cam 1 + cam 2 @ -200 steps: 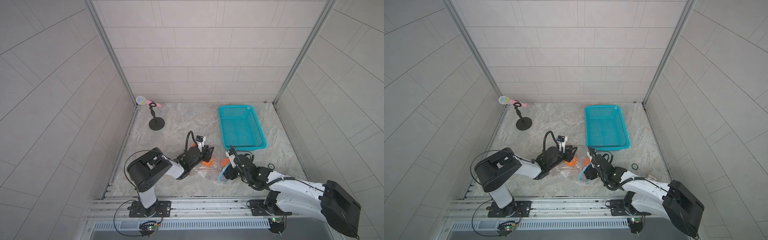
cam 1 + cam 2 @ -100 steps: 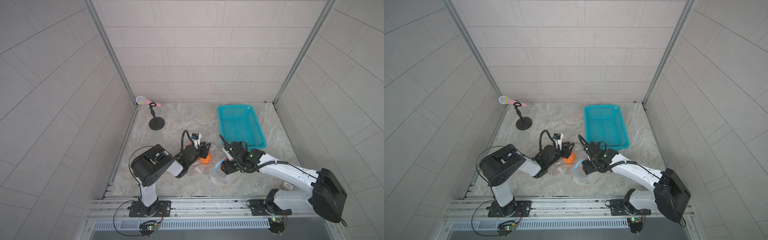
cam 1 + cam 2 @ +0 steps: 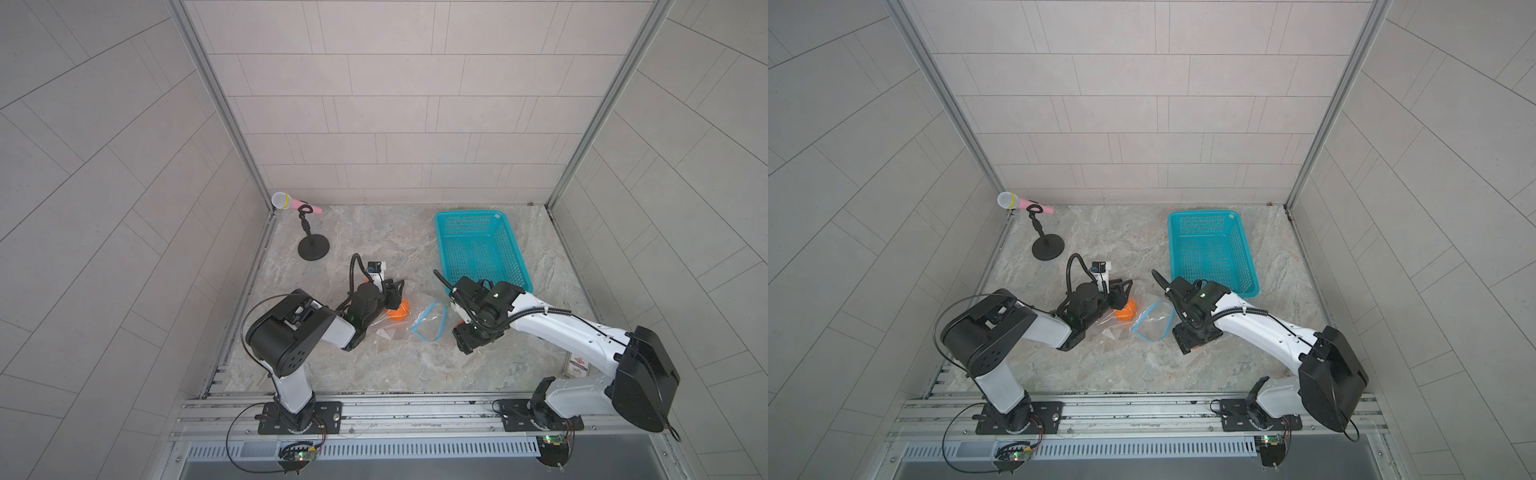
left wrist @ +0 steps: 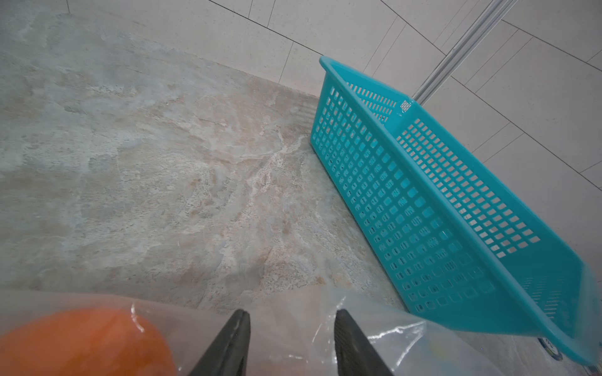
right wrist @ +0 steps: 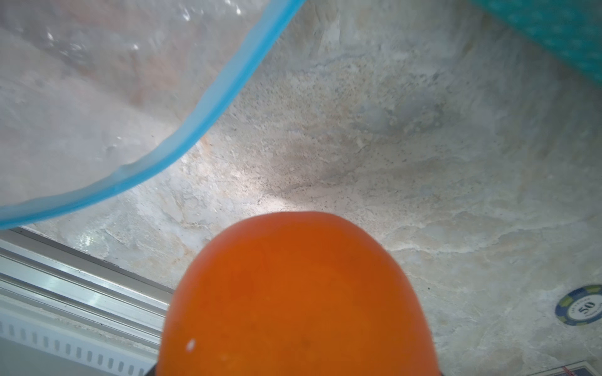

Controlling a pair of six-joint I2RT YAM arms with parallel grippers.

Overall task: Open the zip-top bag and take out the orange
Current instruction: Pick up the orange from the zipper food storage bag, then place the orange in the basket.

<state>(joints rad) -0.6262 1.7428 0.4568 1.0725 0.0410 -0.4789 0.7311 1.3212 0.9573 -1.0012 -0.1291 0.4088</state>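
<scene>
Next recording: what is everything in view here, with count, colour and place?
clear zip-top plastic bag: one, clear, light-blue zip strip, mid marbled table, mouth open
bagged oranges: two, orange, inside the bag
gripped orange: one, orange, outside the bag, in right gripper
teal plastic mesh basket: one, teal, far right
toy microphone on black stand: one, pink, far-left corner
poker chip: one, blue-white, near the basket
card: one, white-red, near right
left gripper: black, jaws apart on bag, grip unclear
right gripper: black, closed on gripped orange
</scene>
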